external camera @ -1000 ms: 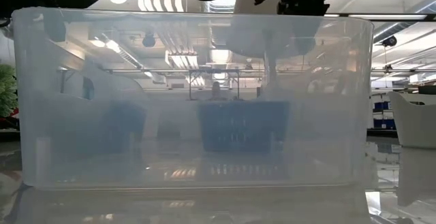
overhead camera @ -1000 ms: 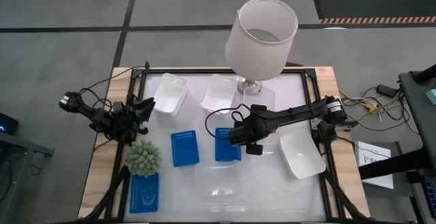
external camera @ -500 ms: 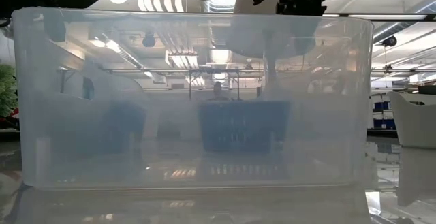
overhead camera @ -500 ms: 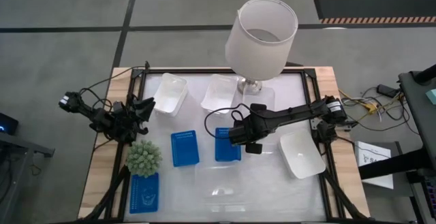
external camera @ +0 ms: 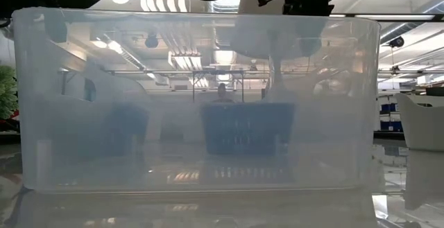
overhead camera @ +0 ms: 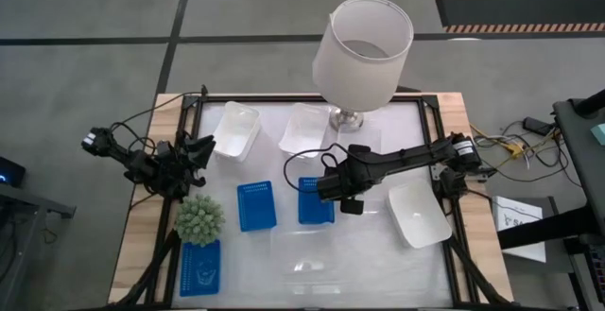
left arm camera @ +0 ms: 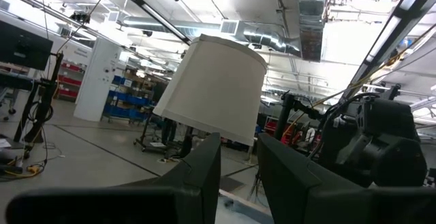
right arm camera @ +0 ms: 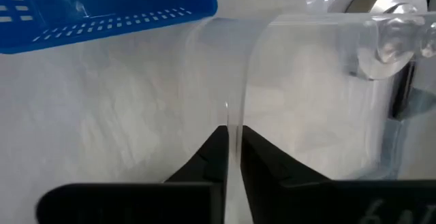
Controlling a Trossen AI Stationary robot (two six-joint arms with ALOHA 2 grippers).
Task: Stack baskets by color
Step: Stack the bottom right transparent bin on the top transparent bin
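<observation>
High view. The right gripper (overhead camera: pixel 333 186) is held over the middle of the white table (overhead camera: pixel 284 164), just beside a blue basket (overhead camera: pixel 316 200). A second blue basket (overhead camera: pixel 256 205) lies farther out on that side, and a third blue basket (overhead camera: pixel 200 268) is set at the near left corner beside a spiky green plant (overhead camera: pixel 199 217). Two white baskets (overhead camera: pixel 236 129) (overhead camera: pixel 306 126) are placed beyond the gripper, next to the lamp (overhead camera: pixel 362 51); a third white basket (overhead camera: pixel 418 212) lies under the right arm. A large clear basket (overhead camera: pixel 317 254) is seen faintly at the near edge. The left gripper (overhead camera: pixel 200 150) waits at the table's left edge.

Low view. The picture is filled by the large clear basket (external camera: pixel 198 100); a blue basket (external camera: pixel 246 127) is seen blurred through its wall, with the right arm's dark body above.

Right wrist view. Only here is the grip shown: a thin wall of a small clear basket (right arm camera: pixel 306 81) stands between the right gripper's fingers (right arm camera: pixel 214 156), which are nearly closed on it. A blue basket (right arm camera: pixel 109 6) lies just ahead and the lamp's metal base (right arm camera: pixel 388 20) is seen through the clear plastic.

Left wrist view. The left gripper's fingers (left arm camera: pixel 204 169) are set slightly apart, with nothing between them. Beyond them, the lampshade (left arm camera: pixel 214 88) is seen, along with a workshop hall with ceiling ducts and shelving.
</observation>
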